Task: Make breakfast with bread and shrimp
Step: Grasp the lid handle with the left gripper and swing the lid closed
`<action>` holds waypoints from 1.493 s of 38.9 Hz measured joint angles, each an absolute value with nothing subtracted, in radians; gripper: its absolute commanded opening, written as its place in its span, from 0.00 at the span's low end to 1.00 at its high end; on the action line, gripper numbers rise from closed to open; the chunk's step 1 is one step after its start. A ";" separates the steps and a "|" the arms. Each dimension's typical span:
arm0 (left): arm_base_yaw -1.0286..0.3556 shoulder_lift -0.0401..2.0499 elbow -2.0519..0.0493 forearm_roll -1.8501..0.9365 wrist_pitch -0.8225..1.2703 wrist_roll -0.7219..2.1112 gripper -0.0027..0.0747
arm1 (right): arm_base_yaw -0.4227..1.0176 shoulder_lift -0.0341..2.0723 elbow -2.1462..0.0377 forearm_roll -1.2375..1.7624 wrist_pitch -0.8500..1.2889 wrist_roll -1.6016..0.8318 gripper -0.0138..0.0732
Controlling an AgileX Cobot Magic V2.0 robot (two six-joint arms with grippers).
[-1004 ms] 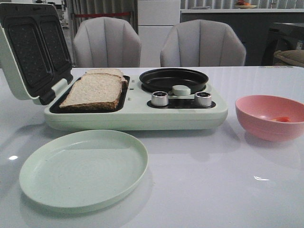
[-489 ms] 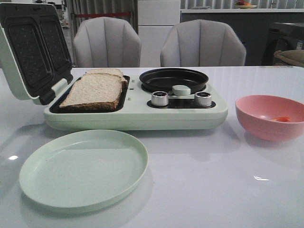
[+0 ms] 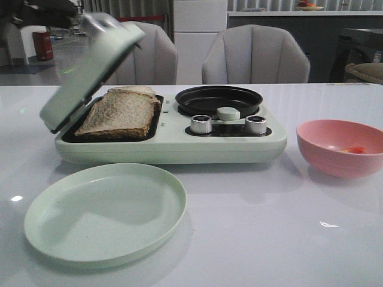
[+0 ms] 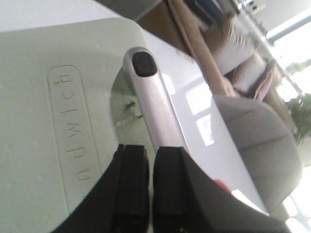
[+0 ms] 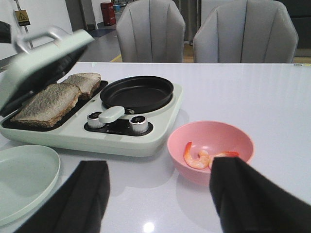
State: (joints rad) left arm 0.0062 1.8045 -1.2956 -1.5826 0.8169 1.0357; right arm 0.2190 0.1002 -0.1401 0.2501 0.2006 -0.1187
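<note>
Two bread slices (image 3: pixel 119 113) (image 5: pixel 46 104) lie in the sandwich maker's left tray. Its green lid (image 3: pixel 90 72) (image 4: pixel 48 121) (image 5: pixel 43 60) hangs half lowered over them. My left gripper (image 4: pixel 151 150) is shut, its black fingers against the lid right beside the silver handle (image 4: pixel 153 107) (image 3: pixel 99 23); the left arm (image 3: pixel 36 12) shows at the top left. Shrimp (image 5: pixel 197 158) (image 3: pixel 356 150) lie in the pink bowl (image 5: pixel 209 128) (image 3: pixel 335 155) at the right. My right gripper (image 5: pixel 158 167) is open above the table, short of the bowl, holding nothing.
A pale green plate (image 3: pixel 105 212) (image 5: pixel 24 179) sits in front of the sandwich maker. The black round pan (image 3: pixel 218 98) (image 5: pixel 137 92) and two silver knobs (image 3: pixel 201 124) occupy the appliance's right half. Two grey chairs (image 3: pixel 254 54) stand behind the table.
The lid has swung down from fully open to half lowered over the bread. My left arm has come into the front view at the top left.
</note>
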 measured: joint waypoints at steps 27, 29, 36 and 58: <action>-0.174 1.921 -1.298 -1.453 0.634 1.069 0.19 | 0.219 0.100 -0.140 0.250 0.201 -0.119 0.78; -0.174 1.909 -1.298 -1.426 0.627 1.069 0.19 | 0.219 0.100 -0.140 0.250 0.201 -0.119 0.78; -0.180 1.811 -1.291 -1.201 0.567 0.984 0.19 | 0.219 0.100 -0.140 0.250 0.201 -0.119 0.78; -0.180 1.303 -1.250 -0.118 0.676 0.307 0.18 | 0.219 0.100 -0.140 0.250 0.201 -0.119 0.78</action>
State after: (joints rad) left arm -0.1798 1.3026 -1.2502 -0.1176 0.6759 0.3069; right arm 0.2190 0.1002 -0.1401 0.2501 0.2006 -0.1187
